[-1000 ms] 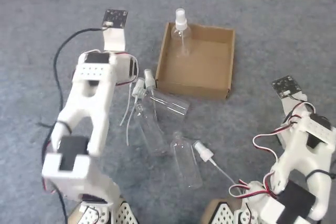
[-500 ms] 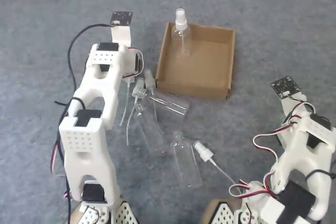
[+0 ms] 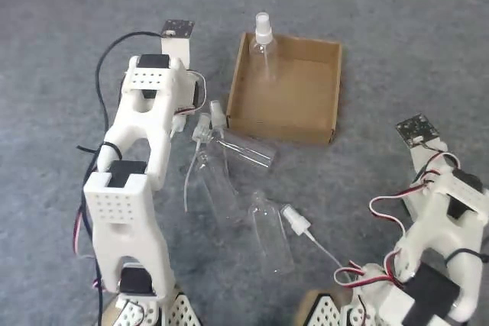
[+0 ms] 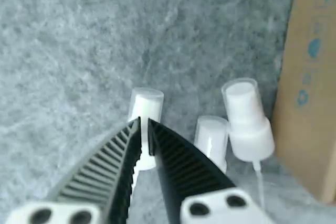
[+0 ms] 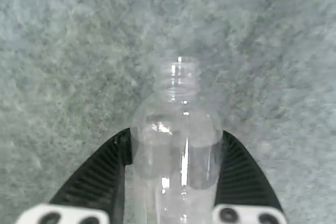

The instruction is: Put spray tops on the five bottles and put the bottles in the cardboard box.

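High view: the standing bottle [image 3: 264, 51], spray top fitted, is upright in the far left corner of the cardboard box [image 3: 302, 101]. It has not moved over the last second. Just outside the box's near left corner, two bare bottles lie on the bench [image 3: 382, 51], with loose spray tops beside them. Nearer the arms lies a bare bottle [image 3: 273, 236] with an open neck, and a loose spray top [image 3: 296, 221] lies just beside it, its tube trailing away. All three bottles lie as they did before.

The left arm [image 3: 145, 127] has changed most. A second ago it was blurred and bent low; now it stretches forward beside the box's left wall, little altered from half a second ago. In the left wrist view, the left hand [image 4: 143, 124] is narrow, its jaws nearly together with only a slit between. Its tips sit over one white cap [image 4: 147, 100], with another cap [image 4: 211, 132] and a taller cap [image 4: 247, 114] just beside it, next to the box wall.

The right arm [image 3: 439, 227] has barely shifted. In the right wrist view, the right hand [image 5: 175, 134] clasps the held bottle [image 5: 178, 93], a clear one with no top.
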Action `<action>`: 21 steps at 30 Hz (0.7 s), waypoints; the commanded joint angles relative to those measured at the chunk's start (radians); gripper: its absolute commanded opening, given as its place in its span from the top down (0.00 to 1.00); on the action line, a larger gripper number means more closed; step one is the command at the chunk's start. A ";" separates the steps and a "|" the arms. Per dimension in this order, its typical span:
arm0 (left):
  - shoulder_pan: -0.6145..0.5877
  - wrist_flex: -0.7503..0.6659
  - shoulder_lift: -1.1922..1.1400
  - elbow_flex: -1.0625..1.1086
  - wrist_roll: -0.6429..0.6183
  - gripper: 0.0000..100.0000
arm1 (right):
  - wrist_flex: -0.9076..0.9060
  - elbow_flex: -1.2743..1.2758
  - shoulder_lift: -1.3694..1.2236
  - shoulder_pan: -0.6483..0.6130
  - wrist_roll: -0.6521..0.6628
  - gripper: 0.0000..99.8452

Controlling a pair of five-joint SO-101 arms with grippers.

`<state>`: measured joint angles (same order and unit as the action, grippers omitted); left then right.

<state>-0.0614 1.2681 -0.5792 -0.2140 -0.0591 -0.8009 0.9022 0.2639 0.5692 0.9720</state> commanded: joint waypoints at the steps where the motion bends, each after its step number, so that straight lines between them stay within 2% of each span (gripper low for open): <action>1: -0.008 0.008 0.095 -0.015 0.006 0.91 | 0.015 0.006 0.013 0.010 0.014 0.89; 3: -0.009 -0.002 0.098 -0.015 0.011 0.88 | 0.015 0.006 0.013 0.010 0.014 0.89; 8: -0.014 -0.043 0.087 -0.007 0.014 0.89 | 0.013 0.006 0.013 0.010 0.014 0.89; 15: -0.023 -0.075 -0.046 -0.015 0.015 0.89 | 0.012 0.006 0.013 0.010 0.014 0.89; 21: -0.014 -0.068 -0.023 -0.012 0.014 0.99 | 0.015 0.006 0.013 0.010 0.014 0.89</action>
<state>-0.0798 1.2098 -0.6529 -0.2110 -0.0529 -0.8009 0.9145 0.2639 0.5692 0.9751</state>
